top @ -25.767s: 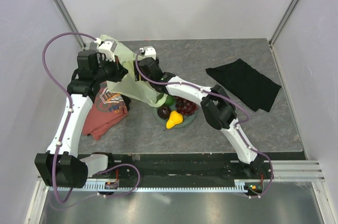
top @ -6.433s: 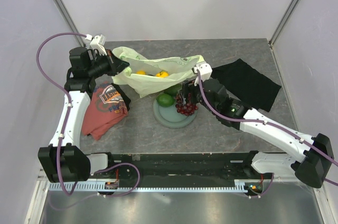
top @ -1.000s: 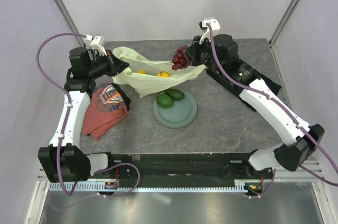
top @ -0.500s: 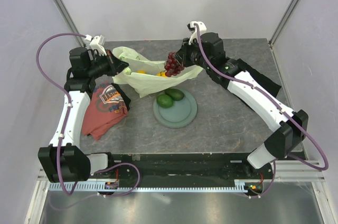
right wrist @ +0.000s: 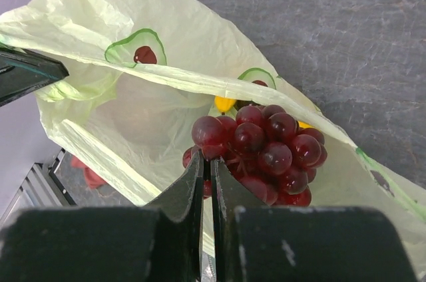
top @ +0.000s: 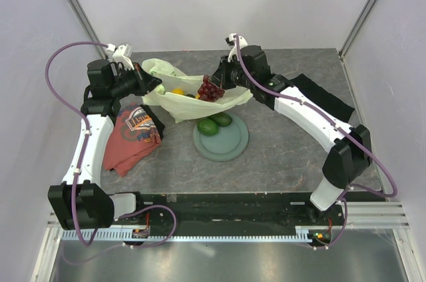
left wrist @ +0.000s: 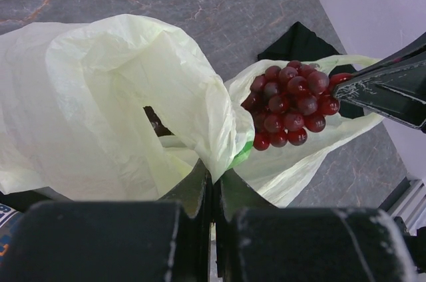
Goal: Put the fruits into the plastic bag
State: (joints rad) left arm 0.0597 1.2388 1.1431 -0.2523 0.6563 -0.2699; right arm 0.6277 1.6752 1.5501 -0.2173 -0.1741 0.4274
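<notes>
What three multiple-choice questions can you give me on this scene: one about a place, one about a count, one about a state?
1. Where are the grapes?
A. loose at the bottom of the bag
B. under the bag
C. held by the right jaws at the bag's open mouth

2. How many fruits lie on the plate?
A. two
B. none
C. five

3. In what state are the left jaws?
A. wide open, holding nothing
B. shut on the bag's edge
C. shut on a fruit

Answers:
1 C: the right wrist view shows the grapes in the jaws, over the open bag.
2 A: the top view shows two green fruits on the plate.
3 B: the left wrist view shows the thin plastic pinched between the shut jaws.
</notes>
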